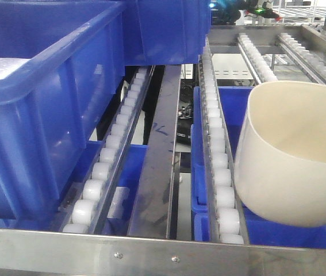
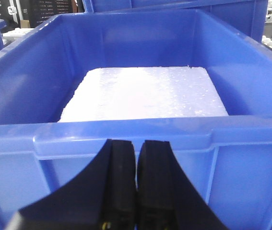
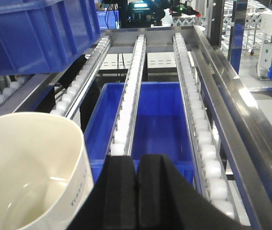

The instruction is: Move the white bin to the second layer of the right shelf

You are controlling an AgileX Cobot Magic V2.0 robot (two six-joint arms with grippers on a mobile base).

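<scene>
The white bin sits tilted on the roller rails of the right shelf level, behind the screwed steel front bar. In the right wrist view the bin lies at the lower left, open side up, with small grey lettering on its wall. My right gripper is shut and empty just to the right of the bin, over the rollers. My left gripper is shut and empty, close in front of a blue crate's near wall. Neither gripper shows in the front view.
The blue crate stands on the left rails and holds a white foam slab. A second blue crate is behind it. Another blue crate lies on the level below the right rails. A steel side rail borders the right.
</scene>
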